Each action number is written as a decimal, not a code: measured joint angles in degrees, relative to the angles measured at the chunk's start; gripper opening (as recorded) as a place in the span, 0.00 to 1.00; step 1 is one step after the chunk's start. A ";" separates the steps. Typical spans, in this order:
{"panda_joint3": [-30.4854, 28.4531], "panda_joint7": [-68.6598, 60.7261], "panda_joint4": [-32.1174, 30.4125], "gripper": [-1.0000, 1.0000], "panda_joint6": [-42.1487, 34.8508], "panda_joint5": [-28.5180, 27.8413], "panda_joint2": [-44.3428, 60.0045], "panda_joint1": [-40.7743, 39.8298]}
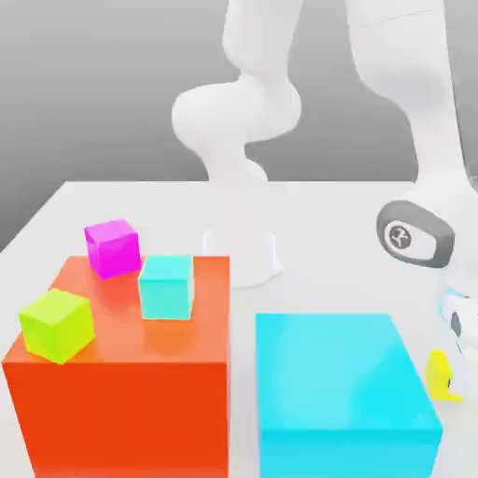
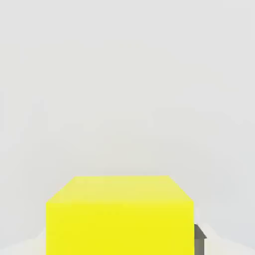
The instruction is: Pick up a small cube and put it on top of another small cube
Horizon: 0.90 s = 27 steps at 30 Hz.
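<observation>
Gripping the yellow cube (image 1: 439, 372), the pincer (image 1: 450, 373) sits beside the big cyan block (image 1: 341, 392).

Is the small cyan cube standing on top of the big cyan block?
No, the small cyan cube stands on the big orange block, beside the magenta cube and the lime cube.

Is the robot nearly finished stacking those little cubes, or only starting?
Only starting. Nothing is stacked yet: the pink cube sits bare on the orange block. In hand now: the arm is down beside the big cyan block, its fingers at the yellow cube, which is low by the table. Left: lifting it, carrying it over and setting it on the pink cube.
</observation>
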 joint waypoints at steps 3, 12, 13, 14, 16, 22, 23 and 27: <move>-0.93 -1.91 -0.86 0.00 -5.16 2.86 -6.25 -2.51; -9.72 -2.08 -2.32 0.00 -21.77 4.63 -24.75 -17.54; -10.82 -1.73 -2.48 0.00 -23.59 4.30 -26.77 -18.90; -11.98 -1.33 -2.64 0.00 -25.42 3.89 -28.78 -20.38; -14.24 -0.42 -2.97 0.00 -29.06 2.91 -32.79 -23.58; -20.21 2.71 -3.97 0.00 -39.87 -0.69 -44.74 -34.42; -21.12 3.26 -4.13 0.00 -41.69 -1.35 -46.74 -36.36; -23.78 4.57 -6.81 0.00 -42.66 -3.28 -50.43 -41.59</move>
